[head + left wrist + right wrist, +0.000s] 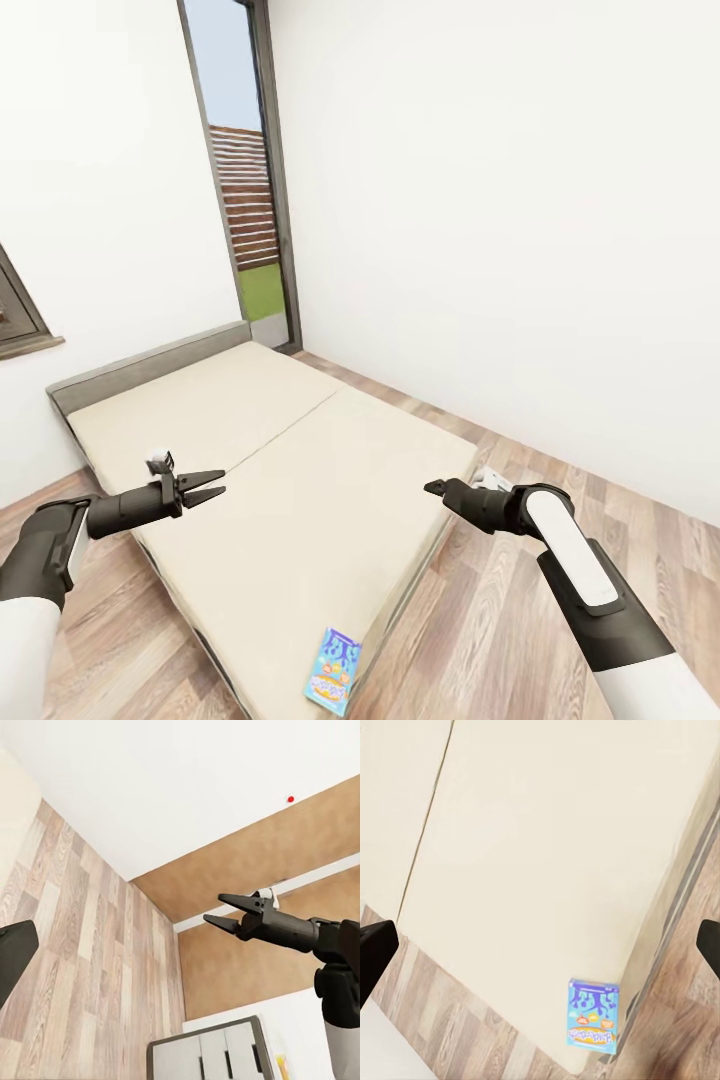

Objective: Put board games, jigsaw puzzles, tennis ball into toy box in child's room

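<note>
One bed (pixel 300 470), with one board game (pixel 334 671) lying on it. Two grippers: left (pixel 212 490) and right (pixel 436 489). One window (pixel 245 170), one cabinet (pixel 214 1050).

Blue board game box (pixel 335 671) at the bed's (pixel 300 470) near corner by its edge, colourful cartoon lettering on the lid reading "Balderdash", no other text legible
</note>
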Tool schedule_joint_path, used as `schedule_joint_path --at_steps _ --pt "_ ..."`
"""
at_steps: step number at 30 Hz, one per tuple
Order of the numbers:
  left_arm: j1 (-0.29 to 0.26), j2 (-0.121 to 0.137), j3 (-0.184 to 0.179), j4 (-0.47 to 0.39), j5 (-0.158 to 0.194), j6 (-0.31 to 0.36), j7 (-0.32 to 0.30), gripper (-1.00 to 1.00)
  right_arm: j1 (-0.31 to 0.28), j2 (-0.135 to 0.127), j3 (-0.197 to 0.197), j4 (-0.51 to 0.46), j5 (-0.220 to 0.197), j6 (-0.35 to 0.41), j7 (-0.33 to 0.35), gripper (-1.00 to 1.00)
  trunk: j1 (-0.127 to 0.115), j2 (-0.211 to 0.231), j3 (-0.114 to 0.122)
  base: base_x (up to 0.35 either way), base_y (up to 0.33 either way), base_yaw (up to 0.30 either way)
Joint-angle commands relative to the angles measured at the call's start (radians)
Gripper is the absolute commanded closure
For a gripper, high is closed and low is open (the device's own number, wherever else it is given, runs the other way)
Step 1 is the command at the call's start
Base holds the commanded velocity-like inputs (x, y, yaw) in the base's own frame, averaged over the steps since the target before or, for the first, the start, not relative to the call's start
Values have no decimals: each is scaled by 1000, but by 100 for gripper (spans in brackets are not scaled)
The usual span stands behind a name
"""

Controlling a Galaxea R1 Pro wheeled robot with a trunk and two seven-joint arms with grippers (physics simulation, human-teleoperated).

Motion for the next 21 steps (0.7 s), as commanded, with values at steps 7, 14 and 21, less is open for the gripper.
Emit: schedule_joint_path --at_steps 7,14,21 --pt "-1 -1 3 -1 -11 11 -8 -100 -1 -1 2 -1 -9 0 -10 -100 1 -2 -2 8 -24 5" --pt "-1 -1 3 -1 -11 11 -8 -100 -1 -1 2 -1 -9 0 -10 -100 1 -2 -2 1 -137 103" --pt "-2 -1 3 -1 -11 11 -8 -100 -1 -1 2 -1 -9 0 -10 -100 1 -2 -2 0 -56 89"
